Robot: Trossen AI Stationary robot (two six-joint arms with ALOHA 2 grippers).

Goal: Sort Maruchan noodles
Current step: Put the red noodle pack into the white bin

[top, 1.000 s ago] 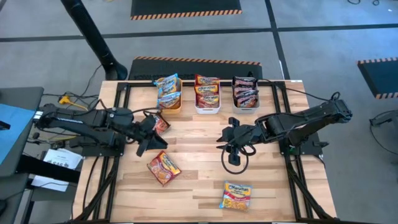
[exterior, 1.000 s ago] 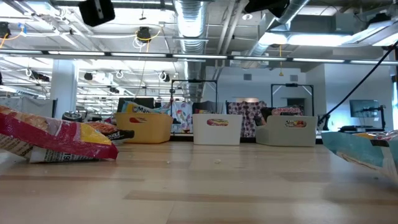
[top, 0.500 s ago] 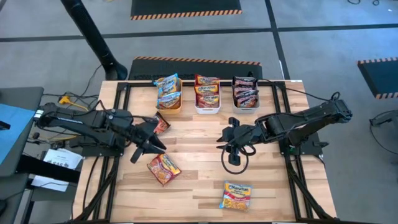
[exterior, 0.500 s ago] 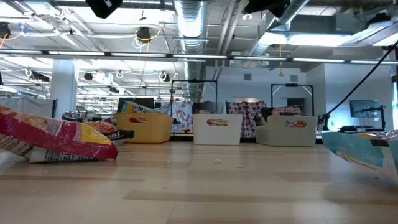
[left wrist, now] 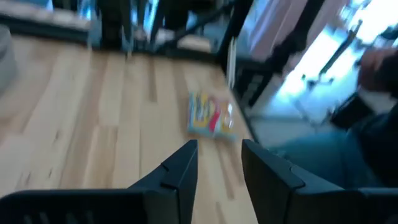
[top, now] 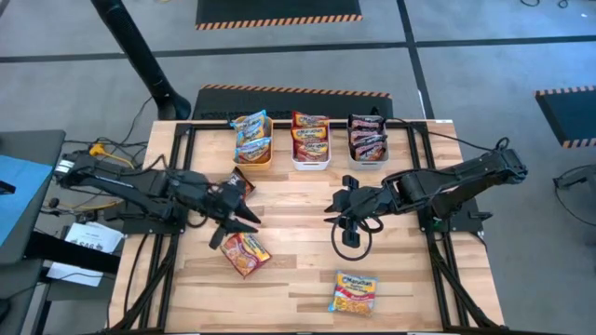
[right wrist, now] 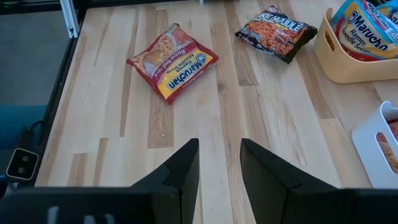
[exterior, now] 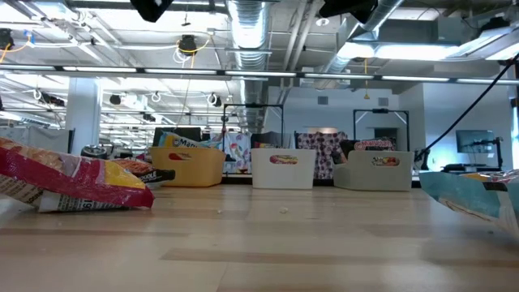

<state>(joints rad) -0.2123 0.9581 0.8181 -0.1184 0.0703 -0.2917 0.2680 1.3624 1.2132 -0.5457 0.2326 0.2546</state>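
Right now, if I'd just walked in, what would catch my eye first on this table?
Probably the three bins at the far edge, stuffed with bright noodle packets. Next, the loose packets on the wood: a red-orange one just under the left pincer, and a yellow-and-blue one near the front edge.

High camera overhead, facing straight down, takes in whole table [top: 298,270], both arms, floor around. Low camera at tabletop height near front edge, facing level across boards toward three bins [exterior: 282,169] at far side and room beyond; red-orange packet [exterior: 77,182] looms close at left. Left wrist camera looks past own fingers [left wrist: 180,171] toward yellow-and-blue packet [left wrist: 211,115] near table edge. Right wrist camera looks down across table toward left side, sharing red-orange packet [right wrist: 172,61] and orange bin [right wrist: 354,59] with overhead view.
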